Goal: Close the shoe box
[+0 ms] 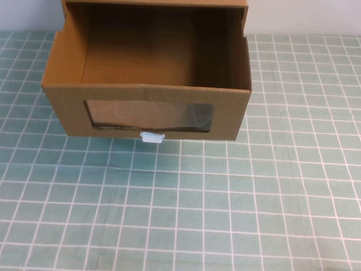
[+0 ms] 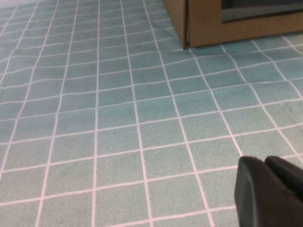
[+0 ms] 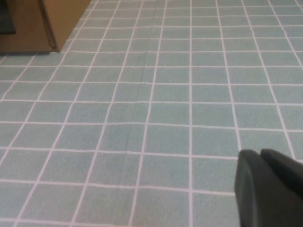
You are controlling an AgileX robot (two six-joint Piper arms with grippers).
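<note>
The shoe box (image 1: 148, 110), its empty drawer drawn out, was seen ahead of the left claw (image 2: 270, 189) and right claw (image 3: 267, 187), both seemingly closed on nothing, and was judged light, easily dented, best pushed flat on its windowed front.

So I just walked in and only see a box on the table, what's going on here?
Nothing is being handled yet. The shoe box sits with its drawer pulled out and empty, the white tab below its window. The left gripper and right gripper both hang over the green checked cloth, short of the box, touching nothing. Closing the drawer is not yet begun.
</note>
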